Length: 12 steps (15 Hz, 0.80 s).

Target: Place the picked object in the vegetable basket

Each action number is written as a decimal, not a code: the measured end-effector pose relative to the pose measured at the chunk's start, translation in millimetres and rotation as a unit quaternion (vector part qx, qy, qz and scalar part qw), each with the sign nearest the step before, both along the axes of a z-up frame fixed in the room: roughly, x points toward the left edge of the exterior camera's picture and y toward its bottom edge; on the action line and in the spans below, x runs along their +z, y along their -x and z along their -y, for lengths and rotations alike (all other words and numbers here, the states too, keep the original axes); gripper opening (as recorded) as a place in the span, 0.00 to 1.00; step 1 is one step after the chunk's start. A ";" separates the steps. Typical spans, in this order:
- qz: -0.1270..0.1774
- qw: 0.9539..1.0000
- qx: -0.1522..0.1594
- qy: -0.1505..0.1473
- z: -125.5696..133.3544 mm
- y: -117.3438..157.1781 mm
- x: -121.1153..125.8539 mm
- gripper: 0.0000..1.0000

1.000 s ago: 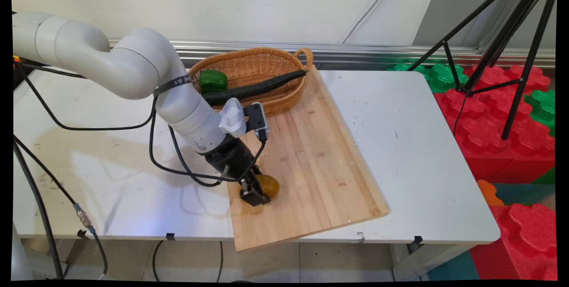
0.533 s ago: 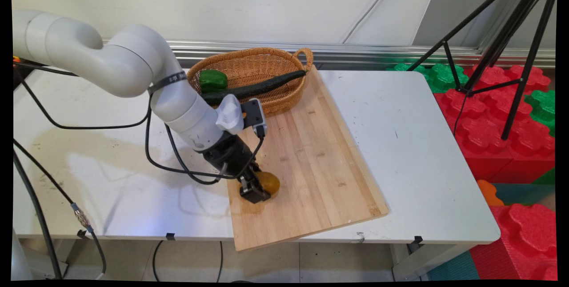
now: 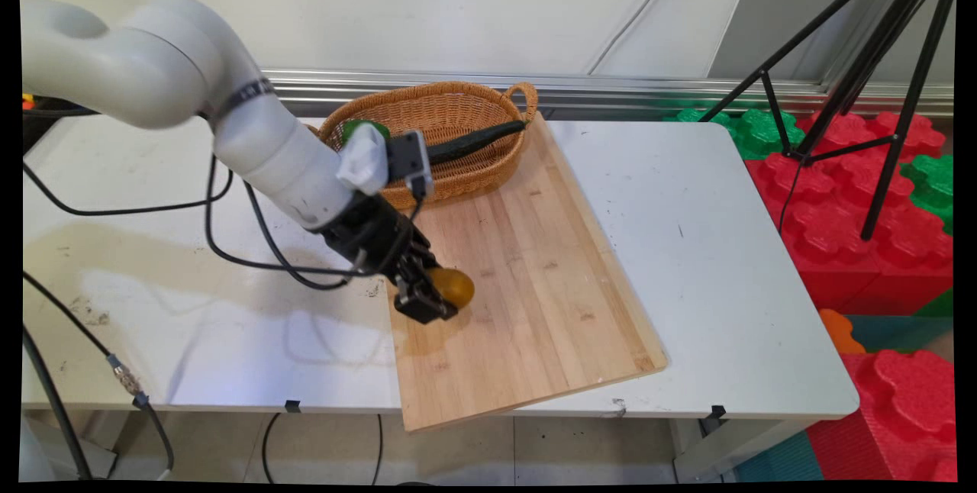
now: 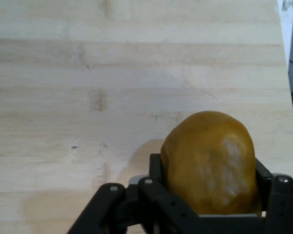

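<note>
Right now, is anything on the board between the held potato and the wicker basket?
No. The pincer grips the potato above the cutting board; bare board runs to the basket, which already holds a cucumber and green pepper.

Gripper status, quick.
Gripper: shut on the yellow-brown potato, held just above the wooden cutting board.

One wooden cutting board (image 3: pixel 534 287) lies on one white table (image 3: pixel 725 249) — one wicker basket (image 3: pixel 450 123) at the board's far edge. Three pieces of produce — one potato (image 3: pixel 454 287), one cucumber (image 3: pixel 473 140), one green pepper (image 3: pixel 353 128).
</note>
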State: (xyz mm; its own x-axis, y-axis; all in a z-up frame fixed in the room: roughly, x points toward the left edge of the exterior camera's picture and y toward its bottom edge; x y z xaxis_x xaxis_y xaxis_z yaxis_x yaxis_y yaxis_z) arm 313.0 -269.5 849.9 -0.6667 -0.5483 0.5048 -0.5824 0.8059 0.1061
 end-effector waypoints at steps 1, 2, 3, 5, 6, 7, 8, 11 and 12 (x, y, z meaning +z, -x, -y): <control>-0.003 1.000 -0.002 0.004 -0.8 -3.5 5.5 0.00; -0.006 1.000 -0.002 0.007 -1.3 -6.8 10.0 0.00; -0.010 1.000 -0.002 0.012 -1.8 -12.1 17.0 0.00; -0.018 1.000 -0.001 0.021 -1.6 -21.9 29.4 0.00; -0.022 0.999 0.001 0.027 -0.9 -28.9 37.1 0.00; -0.026 0.999 0.004 0.033 0.8 -36.2 44.6 0.00; -0.029 0.999 0.007 0.038 2.2 -42.1 50.6 0.00; -0.037 0.998 0.015 0.054 9.7 -60.4 68.1 0.00; -0.038 0.997 0.018 0.061 13.0 -66.6 73.1 0.00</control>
